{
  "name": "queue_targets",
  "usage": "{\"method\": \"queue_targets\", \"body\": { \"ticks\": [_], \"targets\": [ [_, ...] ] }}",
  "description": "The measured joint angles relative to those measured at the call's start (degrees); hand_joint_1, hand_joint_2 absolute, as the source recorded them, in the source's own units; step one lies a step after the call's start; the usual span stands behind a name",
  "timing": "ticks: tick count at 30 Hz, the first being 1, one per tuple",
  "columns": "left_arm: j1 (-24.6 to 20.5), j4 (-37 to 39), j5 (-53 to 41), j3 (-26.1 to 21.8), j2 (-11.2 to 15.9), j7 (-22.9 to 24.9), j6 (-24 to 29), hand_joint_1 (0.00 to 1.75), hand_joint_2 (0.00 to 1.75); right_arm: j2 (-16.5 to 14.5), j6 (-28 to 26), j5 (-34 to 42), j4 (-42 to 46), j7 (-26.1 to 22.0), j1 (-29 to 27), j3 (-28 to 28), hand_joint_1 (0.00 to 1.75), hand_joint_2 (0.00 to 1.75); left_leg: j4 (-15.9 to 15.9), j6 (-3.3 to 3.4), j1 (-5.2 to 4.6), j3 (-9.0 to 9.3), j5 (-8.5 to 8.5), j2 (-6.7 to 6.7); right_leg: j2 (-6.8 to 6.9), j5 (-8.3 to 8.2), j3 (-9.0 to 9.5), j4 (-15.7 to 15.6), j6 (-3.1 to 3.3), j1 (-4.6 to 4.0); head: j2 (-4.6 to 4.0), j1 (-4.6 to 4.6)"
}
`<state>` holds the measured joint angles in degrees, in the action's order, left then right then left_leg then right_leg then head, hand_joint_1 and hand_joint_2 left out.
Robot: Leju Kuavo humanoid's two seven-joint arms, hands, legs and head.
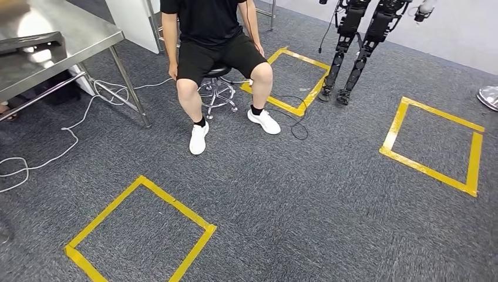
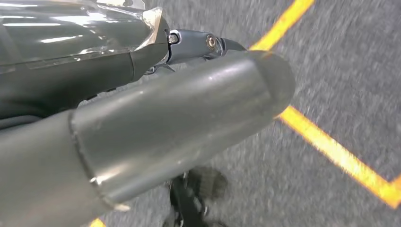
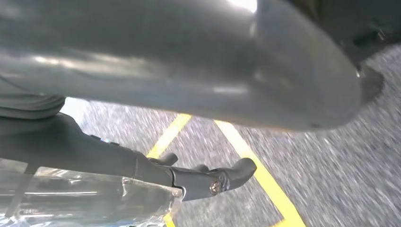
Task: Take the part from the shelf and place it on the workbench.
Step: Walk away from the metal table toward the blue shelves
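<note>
Three yellow tape squares edge open carpet; left hand, right hand grasp unclear.

The person on the stool is cut off above the chest by the head view's upper edge. The steel worktop at upper left runs out past the corner, so only part of its top and legs shows. A second robot stands far back, seen from the legs up to its waist only.

In the left wrist view, the left robot hand sits so near the lens that its thick thumb hides most of the darker fingers; a clear wrapped thing, perhaps plastic film, lies against them. The carpet is smeared.

The right robot hand likewise covers much of its picture, and the yellow tape beneath is blurred.
</note>
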<state>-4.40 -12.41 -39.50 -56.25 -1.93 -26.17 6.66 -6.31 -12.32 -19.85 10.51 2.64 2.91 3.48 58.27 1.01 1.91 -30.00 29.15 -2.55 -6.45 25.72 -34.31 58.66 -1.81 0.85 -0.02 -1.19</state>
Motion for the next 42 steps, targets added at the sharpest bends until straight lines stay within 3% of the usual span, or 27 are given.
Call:
{"method": "queue_targets", "body": {
  "ticks": [1,3,5,6,7,8,10,12,13,15,17,19,21,22,23,25,27,28,30,32,34,36,37,38,40,42],
  "targets": [
    [-0.1,0.0,0.0,-0.1,0.2,0.0,0.7,0.00,0.00,-0.3,0.0,-0.3,0.0,0.3,0.0,0.0,0.00,0.00,-0.3,0.54,0.04,-0.01,-0.33,0.76,1.53,0.72,-0.87,1.3,0.02,-0.06,0.00,-0.08],
    [0.0,0.0,0.2,-0.4,0.4,0.0,1.8,0.00,0.00,-0.7,0.0,-0.9,0.0,0.7,0.2,-0.2,0.00,0.00,-0.6,1.16,-0.01,-0.22,-0.67,2.48,4.83,3.89,-3.98,7.5,0.43,-0.08,0.00,-0.22],
    [0.2,0.0,0.8,-1.0,0.6,-0.1,2.1,0.00,0.00,-0.9,0.0,-1.1,0.0,0.7,0.4,-0.5,0.00,0.00,-0.6,1.23,-0.09,-0.50,-0.73,4.42,5.66,6.84,-7.30,14.8,0.32,0.15,0.00,-0.26],
    [0.2,0.1,1.0,-1.2,0.7,-0.2,2.2,0.00,0.00,-0.9,0.1,-1.0,0.0,0.6,0.3,-0.6,0.00,0.00,-0.6,1.21,-0.10,-0.57,-0.73,5.31,5.79,7.19,-7.66,16.2,-0.06,0.29,0.00,-0.26],
    [0.2,0.1,1.1,-1.4,0.7,-0.3,2.2,0.00,0.00,-0.9,0.2,-0.7,0.0,0.5,0.3,-0.6,0.00,0.00,-0.6,1.16,-0.08,-0.58,-0.72,6.11,6.05,6.64,-6.68,15.2,-0.61,0.46,0.00,-0.28],
    [0.2,0.1,1.1,-1.5,0.6,-0.3,2.4,0.00,0.00,-0.9,0.4,-0.5,0.0,0.3,0.2,-0.6,0.00,0.00,-0.6,1.05,-0.05,-0.50,-0.70,6.85,6.61,5.49,-4.57,12.0,-1.15,0.62,0.00,-0.29],
    [0.2,0.2,1.1,-1.5,0.4,-0.3,3.2,0.00,0.00,-0.7,0.8,0.1,0.0,-0.2,0.4,-0.6,0.00,0.00,-0.5,0.45,-0.23,-0.20,-0.48,8.18,9.39,3.16,0.55,3.7,-1.61,0.53,0.00,-0.40],
    [0.3,0.2,1.1,-1.7,0.2,-0.3,4.0,0.00,0.00,-0.7,1.2,0.3,0.0,-0.7,0.5,-0.6,0.00,0.00,-0.5,-0.39,-0.60,0.21,-0.27,9.38,10.95,2.12,2.81,-0.4,-0.98,0.11,0.00,-0.29],
    [0.3,0.3,1.1,-1.9,0.0,-0.3,4.3,0.00,0.00,-0.7,1.3,0.3,0.0,-0.8,0.5,-0.6,0.00,0.00,-0.6,-0.75,-0.67,0.45,-0.21,10.03,10.48,1.98,2.66,-0.7,-0.54,-0.17,0.00,-0.20],
    [0.0,0.3,1.2,-2.2,-0.4,-0.4,4.6,0.00,0.00,-0.7,1.6,0.3,0.0,-1.0,0.3,-0.6,0.00,0.00,-0.7,-1.45,-0.35,0.86,0.09,10.49,9.12,1.77,2.68,-0.9,0.30,0.25,0.00,0.04],
    [-0.1,0.3,1.5,-2.5,-0.8,-0.6,5.0,0.00,0.00,-0.5,2.4,0.3,0.0,-1.2,0.2,-0.6,0.00,0.00,2.1,-1.96,0.00,-0.12,2.34,7.53,7.81,1.50,2.87,-1.1,1.13,0.73,0.00,0.35],
    [0.2,0.3,1.6,-2.8,-1.5,-1.3,5.0,0.00,0.00,-0.1,3.5,0.4,0.0,-1.4,0.3,-0.5,0.00,0.00,8.8,-1.85,0.00,-3.12,6.20,3.88,6.46,1.24,2.57,-1.1,1.87,0.46,0.00,0.65],
    [0.6,0.5,-0.1,-2.5,-2.7,-2.2,4.3,0.00,0.00,1.1,4.5,1.5,0.0,-1.3,0.5,-0.1,0.00,0.00,14.5,-1.62,-0.06,-5.97,8.06,2.76,4.78,1.09,2.43,-1.0,2.31,0.04,0.00,0.71],
    [0.6,0.6,-2.0,-1.9,-3.4,-2.5,3.5,0.00,0.00,1.9,4.8,2.9,0.0,-1.2,0.5,0.4,0.00,0.00,14.8,-1.51,-0.03,-6.28,7.30,2.50,3.87,1.09,2.45,-0.9,2.30,-0.05,0.00,0.72],
    [0.5,0.7,-4.4,-1.1,-4.0,-2.4,2.5,0.00,0.00,2.7,4.9,4.7,0.0,-1.0,0.4,1.3,0.00,0.00,12.9,-1.45,0.08,-5.60,5.48,2.24,3.02,1.11,2.49,-0.8,2.28,-0.04,0.00,0.73],
    [-0.2,0.8,-9.7,1.6,-5.2,-1.2,0.7,0.00,0.00,3.9,4.0,9.2,0.0,-0.4,0.3,3.9,0.00,0.00,6.2,-1.51,0.59,-2.84,1.68,-0.06,1.47,1.21,2.29,-0.2,2.03,-0.12,0.00,0.71],
    [-1.7,0.9,-13.8,4.6,-6.2,0.9,-0.8,0.00,0.00,4.1,2.0,12.7,0.0,0.2,0.2,7.0,0.00,0.00,2.3,-1.54,0.83,-1.42,0.63,-2.45,0.25,1.16,1.48,0.3,1.40,-0.36,0.00,0.59],
    [-2.6,0.9,-15.0,6.0,-6.5,1.9,-1.5,0.00,0.00,3.8,0.8,13.7,0.0,0.5,0.0,8.3,0.00,0.00,2.0,-1.36,0.63,-1.40,0.86,-2.74,-0.30,0.99,1.04,0.3,0.94,-0.40,0.00,0.56],
    [-4.4,0.9,-16.4,8.5,-6.8,3.3,-2.9,0.00,0.00,2.7,-1.3,14.7,-0.1,0.7,-0.6,10.4,0.00,0.00,1.5,-0.35,0.30,-1.34,0.44,-1.28,-0.70,0.56,0.20,0.2,0.07,-0.15,0.00,0.53],
    [-5.6,0.9,-16.8,10.2,-7.0,3.8,-3.6,0.00,0.00,1.7,-2.3,14.9,-0.1,0.8,-1.1,11.9,0.00,0.00,0.7,0.80,0.19,-1.03,-0.15,0.39,2.02,1.56,-1.24,2.5,-0.03,-0.13,0.00,0.43],
    [-6.0,0.7,-16.8,11.3,-7.0,3.9,-3.8,0.00,0.00,1.1,-2.5,14.9,-0.1,0.9,-1.2,12.9,0.00,0.00,0.3,1.33,-0.01,-0.92,-0.34,2.40,5.05,4.56,-4.71,9.1,0.39,-0.05,0.00,0.34],
    [-6.1,0.6,-16.8,12.0,-7.0,4.0,-3.8,0.00,0.00,0.9,-2.5,15.0,-0.1,0.9,-1.3,13.5,0.00,0.00,0.3,1.38,-0.21,-0.99,-0.31,4.47,5.63,6.83,-8.06,15.7,0.19,0.23,0.00,0.34],
    [-6.2,0.6,-16.9,12.2,-7.0,4.0,-3.8,0.00,0.00,0.8,-2.5,15.0,-0.1,0.9,-1.4,13.8,0.00,0.00,0.3,1.33,-0.26,-1.00,-0.27,5.35,5.77,6.79,-8.30,16.5,-0.24,0.42,0.00,0.33],
    [-6.3,0.6,-16.9,12.5,-7.0,4.0,-3.9,0.00,0.00,0.8,-2.5,15.0,-0.1,0.9,-1.5,14.0,0.00,0.00,0.4,1.21,-0.24,-0.93,-0.20,6.14,6.09,5.91,-7.26,14.9,-0.81,0.65,0.00,0.31],
    [-6.6,0.6,-16.7,13.0,-7.0,4.4,-4.1,0.00,0.00,0.7,-2.5,14.6,-0.1,1.0,-1.5,14.3,0.00,0.00,0.4,0.74,-0.24,-0.68,0.07,7.49,8.10,3.27,-2.93,7.3,-1.77,1.04,0.00,0.19],
    [-7.1,0.5,-15.3,13.0,-6.8,5.6,-3.6,0.00,0.00,0.5,-2.2,13.0,-0.1,0.7,-1.2,14.2,0.00,0.00,0.5,-0.12,-0.53,-0.39,0.49,8.67,10.09,1.61,0.26,1.6,-1.47,0.80,0.00,0.19]
  ]
}}
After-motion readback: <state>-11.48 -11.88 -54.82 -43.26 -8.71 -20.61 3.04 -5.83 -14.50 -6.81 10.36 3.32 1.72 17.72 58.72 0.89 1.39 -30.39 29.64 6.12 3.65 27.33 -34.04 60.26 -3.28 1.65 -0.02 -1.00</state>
